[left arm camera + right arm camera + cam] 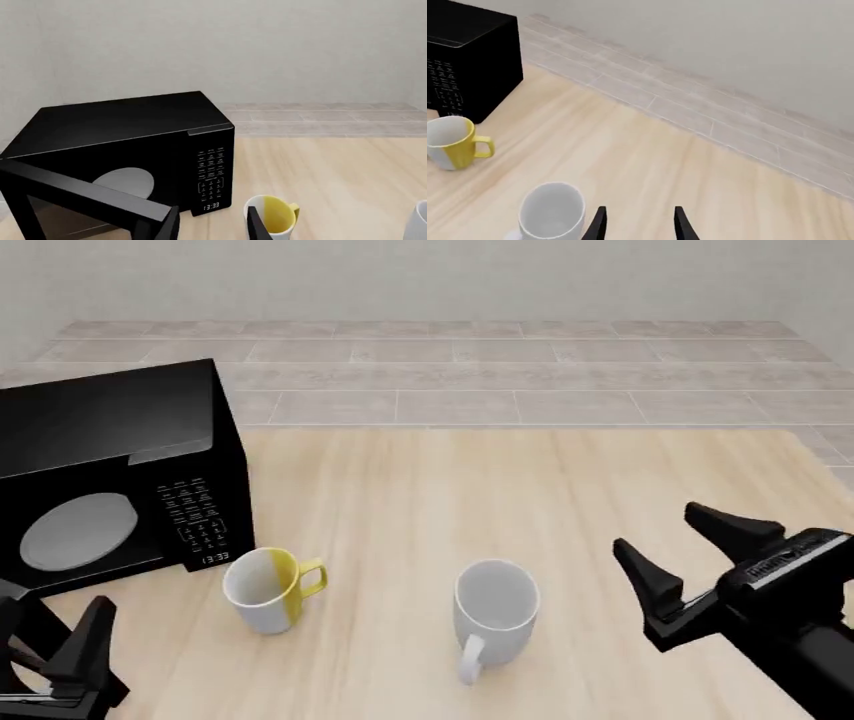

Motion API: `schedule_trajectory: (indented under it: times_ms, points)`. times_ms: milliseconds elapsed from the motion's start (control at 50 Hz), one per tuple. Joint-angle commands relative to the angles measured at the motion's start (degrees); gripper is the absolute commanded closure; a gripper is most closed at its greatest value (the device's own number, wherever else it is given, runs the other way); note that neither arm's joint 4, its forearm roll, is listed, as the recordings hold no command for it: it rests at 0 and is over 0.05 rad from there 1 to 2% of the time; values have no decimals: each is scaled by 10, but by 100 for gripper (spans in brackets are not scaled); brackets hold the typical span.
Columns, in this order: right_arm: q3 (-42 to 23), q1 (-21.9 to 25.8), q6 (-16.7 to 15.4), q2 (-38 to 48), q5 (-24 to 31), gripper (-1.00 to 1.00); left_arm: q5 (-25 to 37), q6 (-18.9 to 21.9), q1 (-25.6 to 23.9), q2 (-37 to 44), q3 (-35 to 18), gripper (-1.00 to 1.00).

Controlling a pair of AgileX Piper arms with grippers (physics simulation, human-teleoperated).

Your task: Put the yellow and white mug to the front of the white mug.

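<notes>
Presently noted: left end effector low at the near left edge of the worktop, fingers spread wide, holding nothing. Right end effector raised at the right, likewise spread wide and empty, apart from both mugs.

Outward from the left end effector: yellow and white mug upright just beyond it, yellow handle turned right, close in front of the microwave, whose door stands open at the left. Further right: white mug upright, handle toward the near edge, well apart from the two-tone mug.

Handling, judged: ceramic, so rigid, light enough when empty, glazed and probably slippery, liable to chip if knocked or dropped. Best taken across the rim wall, one finger inside and one outside, or across the body away from the handle. Left end effector better placed for the pick. Mug not yet moved.
</notes>
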Motion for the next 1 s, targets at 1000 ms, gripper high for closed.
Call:
schedule_trajectory:
  times_ms: [1000]
  points:
    - [-414,256,-74,440,197,-100,0,0,0,0,0,-100]
